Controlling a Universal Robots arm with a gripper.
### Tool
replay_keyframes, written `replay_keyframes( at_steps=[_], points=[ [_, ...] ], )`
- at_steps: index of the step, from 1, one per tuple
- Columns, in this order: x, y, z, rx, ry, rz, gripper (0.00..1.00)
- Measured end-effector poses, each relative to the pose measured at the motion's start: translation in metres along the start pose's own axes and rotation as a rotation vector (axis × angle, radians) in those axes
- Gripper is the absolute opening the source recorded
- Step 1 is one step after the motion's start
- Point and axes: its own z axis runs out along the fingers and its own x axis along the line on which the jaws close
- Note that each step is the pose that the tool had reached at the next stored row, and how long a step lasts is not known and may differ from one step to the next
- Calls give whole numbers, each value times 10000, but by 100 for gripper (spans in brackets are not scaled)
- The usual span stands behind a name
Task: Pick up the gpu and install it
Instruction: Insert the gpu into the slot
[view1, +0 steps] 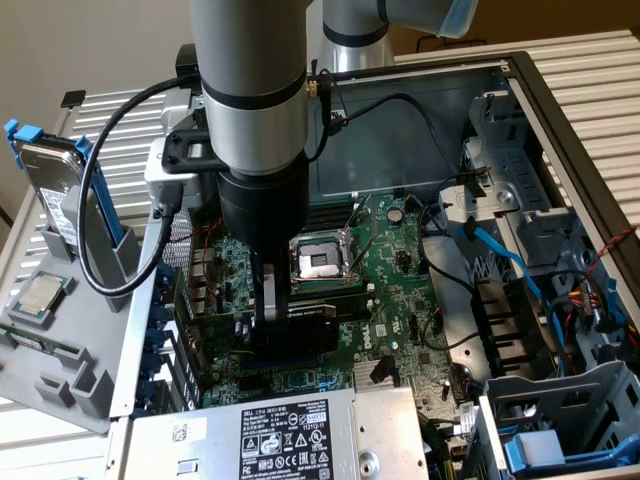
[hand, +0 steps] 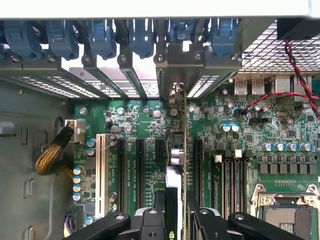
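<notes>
gpu (view1: 305, 318) is clamped in the gripper (view1: 272, 322), jaws closed on the card edge-on. it sits low over the motherboard (view1: 385, 262), just beside the empty cpu socket (view1: 318, 260) and above the expansion slots. wrist view shows the card (hand: 176, 150) standing on edge, running from the fingers (hand: 202, 220) toward the rear bracket openings (hand: 176, 65), lined up along one of the black pcie slots (hand: 196, 165). can't tell if the edge connector is already in the slot or just above it

handling, my read: light, stiff board, won't flex much but fragile. components and solder joints don't like side load, and the gold edge contacts shouldn't be scraped. best grip looks like what it has now: across the flat faces near the top edge, on the black shroud rather than bare parts. shroud plastic is probably a bit slick, so any tilt under push force could let it slip or bind in the slot
</notes>
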Motion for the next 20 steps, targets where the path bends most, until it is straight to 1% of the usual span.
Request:
replay_keyframes(
  at_steps=[20],
  points=[
    [1, 10, 1, 6, 0, -58, 27]
  ],
)
